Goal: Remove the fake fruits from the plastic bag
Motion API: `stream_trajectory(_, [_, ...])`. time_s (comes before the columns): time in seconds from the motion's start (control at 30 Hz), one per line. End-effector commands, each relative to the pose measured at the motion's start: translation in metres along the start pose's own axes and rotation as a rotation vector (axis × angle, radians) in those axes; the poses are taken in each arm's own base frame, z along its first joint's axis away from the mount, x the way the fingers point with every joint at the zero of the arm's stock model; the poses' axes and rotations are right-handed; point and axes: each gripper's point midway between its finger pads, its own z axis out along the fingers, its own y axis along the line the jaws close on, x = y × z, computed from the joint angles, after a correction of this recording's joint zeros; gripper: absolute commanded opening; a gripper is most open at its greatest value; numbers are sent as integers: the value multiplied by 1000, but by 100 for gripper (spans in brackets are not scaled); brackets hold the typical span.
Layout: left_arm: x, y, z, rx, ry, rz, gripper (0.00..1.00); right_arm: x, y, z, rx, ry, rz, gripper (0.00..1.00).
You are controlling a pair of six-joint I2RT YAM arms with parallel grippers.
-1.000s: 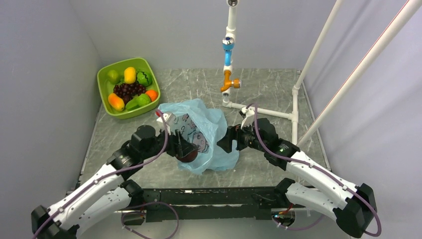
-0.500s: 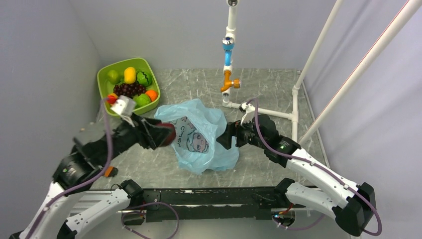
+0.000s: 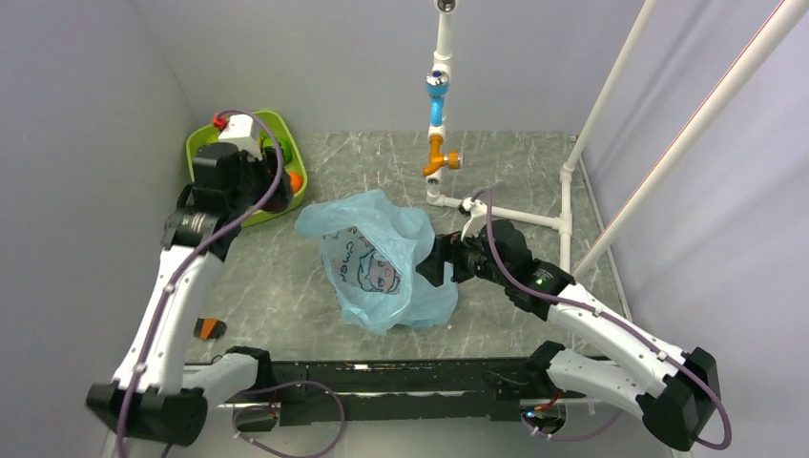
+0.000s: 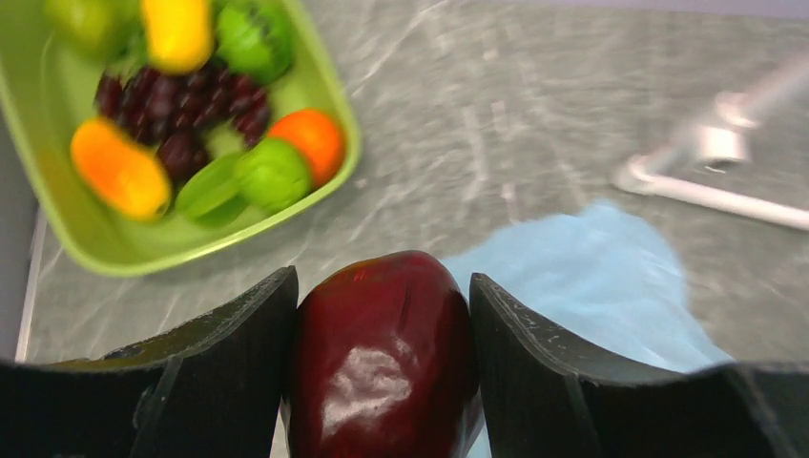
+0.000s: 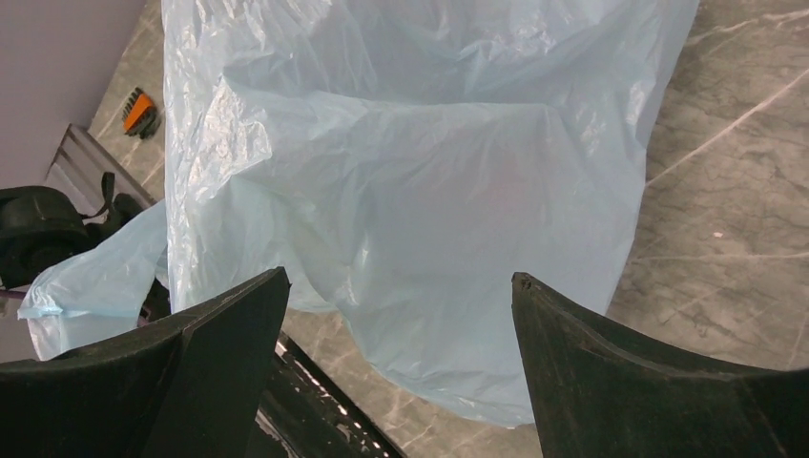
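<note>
Task status: several fruits already lie in the green tub (image 4: 345,143), off the bag's far-left corner. One more is in transit.
Fruit in hand: dark red fruit (image 4: 382,372), out of the bag (image 3: 382,258) and held in the air to the bag's far left, near the tub. Not yet set down.
Left gripper (image 4: 382,298): clamped on the dark red fruit, one finger against each side.
Right gripper (image 5: 399,277): jaws spread wide and holding nothing, just at the bag's right side and facing it.
Left to do (judgement): drop the red fruit, then check the bag. I cannot tell whether any fruit remains inside; the film is cloudy and heavily folded.
Bag, position: slumped on the desk (image 3: 534,172), roughly at its middle.
Bag, material: thin light-blue film, translucent and crinkled, with a printed cartoon face on the upper side.
Red fruit, surface: hard-looking glossy plastic, smooth and rounded, with a bright highlight.
Tub contents: round orange fruit (image 4: 307,143), yellow fruit (image 4: 176,29), smooth green fruit (image 4: 272,174) and a knobbly dark grape bunch (image 4: 191,114), all blurred.
Tub, shape: square with rounded corners, lime-green plastic.
Desk, surface: grey marble pattern, flat and matte.
</note>
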Motion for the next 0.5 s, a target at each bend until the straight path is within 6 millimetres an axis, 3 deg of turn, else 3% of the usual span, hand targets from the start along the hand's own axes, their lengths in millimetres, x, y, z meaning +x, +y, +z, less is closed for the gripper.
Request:
stream_trajectory(0.0, [0, 66, 48, -135, -44, -144, 11, -14, 1, -10, 6, -70, -45, 89])
stream_trajectory(0.13, [21, 129, 101, -83, 41, -389, 0, -10, -5, -9, 29, -64, -59, 90])
stream_trajectory(0.23, [32, 173, 125, -12, 68, -601, 1, -7, -7, -6, 31, -54, -70, 90])
stream_trajectory(0.37, [48, 213, 142, 6, 47, -720, 20, -8, -7, -1, 34, -44, -72, 90])
stream_trajectory(0.47, [54, 232, 138, 14, 22, -774, 40, -9, -6, 2, 28, -40, -63, 90])
